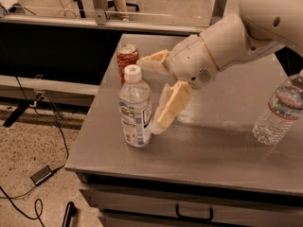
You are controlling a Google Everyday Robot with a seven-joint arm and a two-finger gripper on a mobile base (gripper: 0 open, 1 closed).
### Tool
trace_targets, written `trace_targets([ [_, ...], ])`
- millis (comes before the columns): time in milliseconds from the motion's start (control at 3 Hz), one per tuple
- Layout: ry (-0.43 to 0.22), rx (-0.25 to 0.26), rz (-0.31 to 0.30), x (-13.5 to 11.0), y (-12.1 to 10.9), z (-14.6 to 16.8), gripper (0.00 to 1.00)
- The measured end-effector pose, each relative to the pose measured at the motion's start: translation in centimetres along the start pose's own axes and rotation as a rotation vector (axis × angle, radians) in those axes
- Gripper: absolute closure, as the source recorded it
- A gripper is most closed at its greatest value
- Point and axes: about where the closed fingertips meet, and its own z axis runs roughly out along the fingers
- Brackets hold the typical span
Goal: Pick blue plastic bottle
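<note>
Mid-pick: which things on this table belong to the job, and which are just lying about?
Job: blue plastic bottle, upright near the front left; gripper, open, close beside it.
Lying about: red can behind that bottle; ribbed clear bottle at the table's right edge.

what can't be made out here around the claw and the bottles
- Camera view: whether the open claw touches the blue plastic bottle; its lower finger meets the bottle's outline, so any gap is hidden.
- Red can: lower part hidden behind the blue plastic bottle.
- Ribbed bottle: top cut off by the right edge.
- Label print on the blue plastic bottle: too small to read.
</note>
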Motion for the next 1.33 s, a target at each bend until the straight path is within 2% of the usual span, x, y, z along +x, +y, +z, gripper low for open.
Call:
trace_targets([
  [333, -0.019, -0.017, -0.032, -0.8, 0.3, 1.1, 0.18],
  [1000, -0.049, -0.034, -0.047, -1.5, 0.5, 2.0, 0.65],
  [1333, -0.074, -0.010, -0.049, -2.2, 0.1, 0.8, 0.88],
])
